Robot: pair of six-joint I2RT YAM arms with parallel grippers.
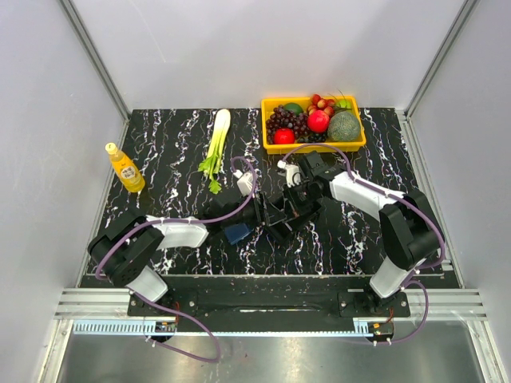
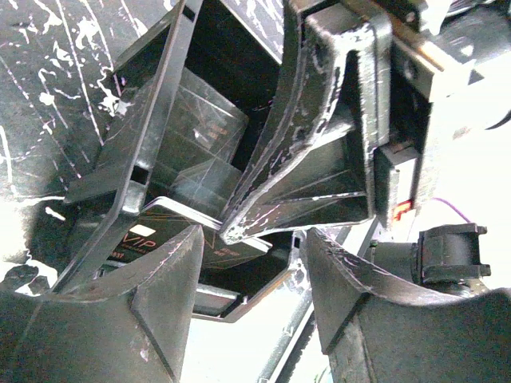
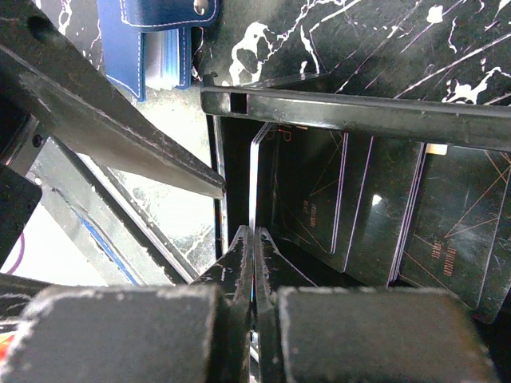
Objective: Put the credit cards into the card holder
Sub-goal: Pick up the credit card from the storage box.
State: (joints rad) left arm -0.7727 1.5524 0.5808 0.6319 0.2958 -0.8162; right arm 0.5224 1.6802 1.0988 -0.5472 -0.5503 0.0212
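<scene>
- Right end effector (image 3: 254, 235) is pinched fully shut, and the thin pale edge of a credit card (image 3: 252, 175) runs straight into the tips, so it looks like I've got that one by its edge.
- Left end effector (image 2: 255, 235) has its fingers well apart with a corner of the black tray (image 3: 359, 112) between them. I can't tell if either finger actually touches the tray.
- Both my wrist cams show the rest of the cards (image 3: 375, 215): black with gold lettering, standing in overlapping rows in the tray.
- Only the left wrist cam shows a "VIP" print on a card lying by the right fingertip.
- Only the top cam gets the big picture: both arms meet mid-table (image 1: 176, 144), with the yellow fruit basket (image 1: 319, 147), celery (image 1: 215, 148) and orange bottle (image 1: 125, 167) well behind.
- The card holder (image 1: 237, 234) sits on the table just left of the tray, tucked beside my left arm.
- In the right wrist cam its open edge faces down-frame. The top of the frame cuts it off, so I can't call the long axis.
- Looks-wise it's dark navy with pale stitching, a snap stud on the flap and a paler blue inside.
</scene>
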